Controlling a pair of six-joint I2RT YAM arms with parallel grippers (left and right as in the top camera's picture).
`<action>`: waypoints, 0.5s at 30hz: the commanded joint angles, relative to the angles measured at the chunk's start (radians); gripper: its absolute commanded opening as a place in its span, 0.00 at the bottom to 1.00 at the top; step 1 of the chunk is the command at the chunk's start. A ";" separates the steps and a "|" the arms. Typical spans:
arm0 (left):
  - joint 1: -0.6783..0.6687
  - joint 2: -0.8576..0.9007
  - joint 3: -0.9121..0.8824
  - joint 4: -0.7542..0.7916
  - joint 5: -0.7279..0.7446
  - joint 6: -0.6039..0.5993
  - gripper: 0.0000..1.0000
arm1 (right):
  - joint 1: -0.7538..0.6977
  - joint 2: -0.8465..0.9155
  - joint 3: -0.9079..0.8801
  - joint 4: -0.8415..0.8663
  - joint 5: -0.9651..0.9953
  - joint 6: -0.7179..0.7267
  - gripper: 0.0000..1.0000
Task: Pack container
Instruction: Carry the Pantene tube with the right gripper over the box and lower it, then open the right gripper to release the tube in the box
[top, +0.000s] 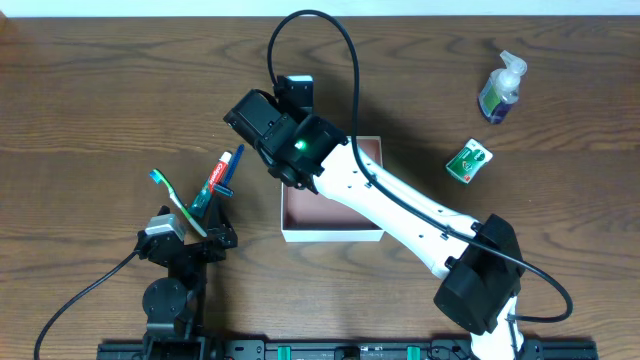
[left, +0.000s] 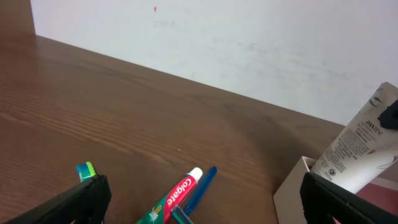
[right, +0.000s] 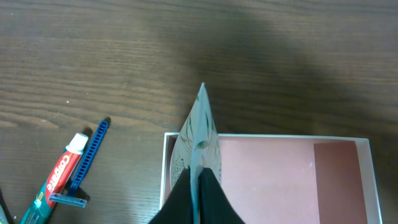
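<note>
Where overhead's arm (top: 400, 205) hides it, right fingers (right: 214, 202): clamped on white tube (right: 199, 134) at 10 o'clock corner of container (right: 280, 136).
Left wrist: tube reads Pantene.
Left fingers (left: 87, 196): apart.

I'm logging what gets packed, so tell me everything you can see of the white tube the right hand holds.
The tube is white, soft-looking plastic with dark print reading PANTENE. Its far end is a flat crimped seam, seen edge-on in the right wrist view. The right hand is shut on it, and it hangs tilted over the edge of the container. Whether it touches the box cannot be told, and its cap end is hidden.
</note>
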 joint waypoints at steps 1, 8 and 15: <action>0.006 -0.006 -0.021 -0.037 -0.011 0.017 0.98 | 0.008 0.019 0.011 0.001 0.029 0.015 0.09; 0.006 -0.006 -0.021 -0.037 -0.011 0.017 0.98 | 0.008 0.018 0.012 0.013 0.029 -0.039 0.42; 0.006 -0.006 -0.021 -0.037 -0.011 0.017 0.98 | 0.014 -0.051 0.070 -0.012 0.018 -0.133 0.59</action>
